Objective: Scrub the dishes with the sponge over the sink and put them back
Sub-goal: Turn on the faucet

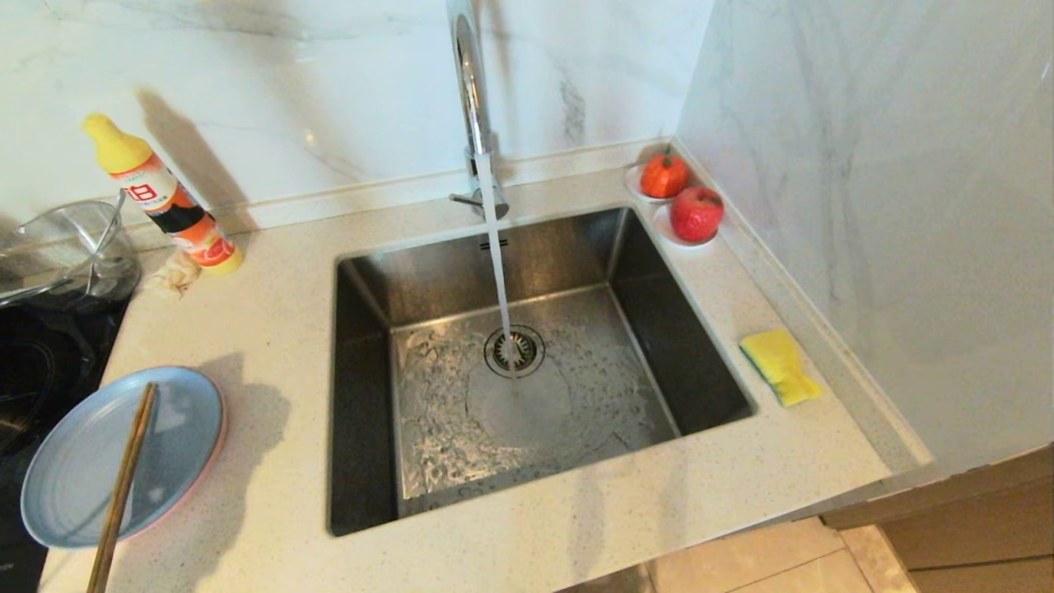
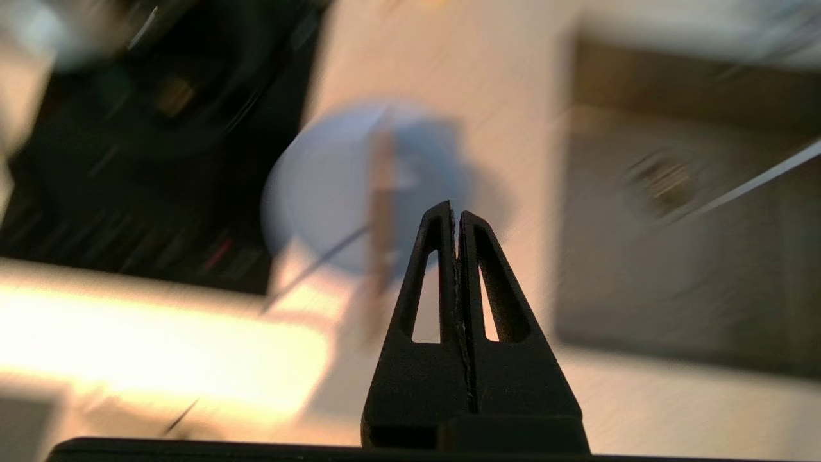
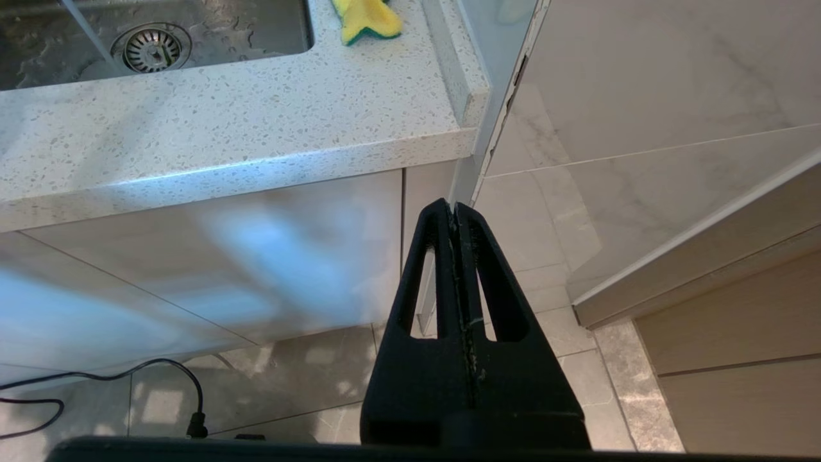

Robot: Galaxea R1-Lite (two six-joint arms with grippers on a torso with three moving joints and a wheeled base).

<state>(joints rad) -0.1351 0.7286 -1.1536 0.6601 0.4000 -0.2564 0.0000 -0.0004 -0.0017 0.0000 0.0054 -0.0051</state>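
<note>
Hovering above the round light blue plate (image 2: 333, 192), the left claw (image 2: 457, 215) is sitting fully closed, empty; wooden chopsticks (image 1: 123, 486) lying across it are risking sliding off when lifted.

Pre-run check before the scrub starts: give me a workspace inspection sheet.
Surface: speckled countertop, dry where seen.
Job's things: blue plate on pink plate left of the sink; sponge on the right; faucet running.
Clutter: chopsticks across the blue plate, detergent bottle, glass bowl, two fruits on saucers.
Grippers: left gripper shut, empty, above the plates; right gripper shut, parked higher than the counter edge.
Cables: black cable on the floor.
Surroundings: marble wall, dark cooktop at far left.
</note>
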